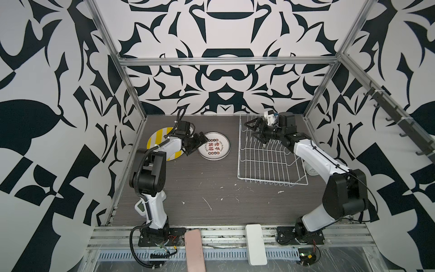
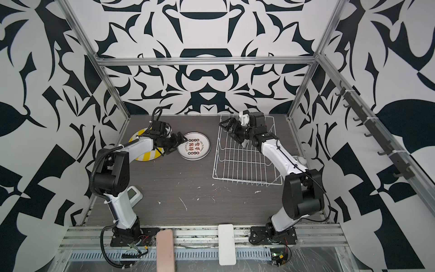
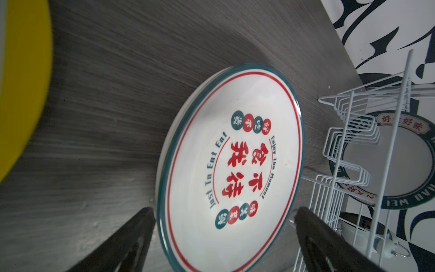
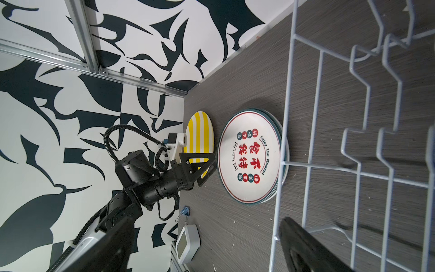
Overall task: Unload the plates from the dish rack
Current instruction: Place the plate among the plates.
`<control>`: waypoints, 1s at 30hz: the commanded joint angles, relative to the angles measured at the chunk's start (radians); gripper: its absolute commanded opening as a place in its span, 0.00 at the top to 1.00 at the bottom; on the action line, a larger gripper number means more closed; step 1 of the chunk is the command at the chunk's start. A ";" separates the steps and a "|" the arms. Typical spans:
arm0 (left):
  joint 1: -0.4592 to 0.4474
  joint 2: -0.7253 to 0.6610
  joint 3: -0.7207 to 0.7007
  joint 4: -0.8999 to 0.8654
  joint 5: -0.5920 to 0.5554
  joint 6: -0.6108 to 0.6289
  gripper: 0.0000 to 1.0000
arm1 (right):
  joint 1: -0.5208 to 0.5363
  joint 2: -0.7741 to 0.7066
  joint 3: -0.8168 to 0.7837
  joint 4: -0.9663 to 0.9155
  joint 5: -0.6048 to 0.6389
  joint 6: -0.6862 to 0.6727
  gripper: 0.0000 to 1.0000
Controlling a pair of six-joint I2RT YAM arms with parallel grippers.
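A stack of printed plates [image 1: 213,146] [image 3: 235,164] lies flat on the table beside the yellow-and-white striped plate [image 1: 158,139] [image 4: 200,131]. My left gripper [image 1: 199,144] [image 3: 224,226] is open, its fingers standing either side of the stack's near rim without touching it. The white wire dish rack [image 1: 270,162] [image 4: 288,94] stands to the right. One plate with a dark-green ring [image 3: 412,164] stands upright in it, seen only in the left wrist view. My right gripper [image 1: 255,131] [image 4: 207,245] hovers open over the rack's far left part, holding nothing.
A white alarm clock [image 1: 310,169] [image 3: 353,230] sits to the right of the rack, partly hidden by my right arm. A small white timer [image 2: 134,194] [image 4: 188,242] and a blue binder clip [image 4: 186,210] lie near the left wall. Patterned walls enclose the table.
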 commanded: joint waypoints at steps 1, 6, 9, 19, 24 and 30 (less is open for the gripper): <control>-0.008 -0.017 -0.016 0.032 0.023 -0.017 0.02 | -0.006 -0.051 0.019 0.009 0.010 -0.009 0.01; -0.014 -0.016 -0.035 0.074 0.039 -0.045 0.03 | -0.005 -0.046 0.019 0.014 0.007 -0.007 0.01; -0.013 -0.015 -0.031 0.075 0.036 -0.045 0.03 | -0.005 -0.045 0.022 0.016 0.004 -0.009 0.01; -0.013 -0.065 -0.044 0.032 -0.025 -0.009 0.02 | -0.005 -0.056 0.022 -0.010 0.019 -0.010 0.01; -0.014 -0.122 -0.079 0.066 -0.037 0.005 0.02 | -0.004 -0.075 0.056 -0.111 0.126 -0.060 0.02; -0.021 -0.228 -0.202 0.202 -0.058 -0.010 0.02 | 0.045 -0.090 0.152 -0.386 0.504 -0.276 0.05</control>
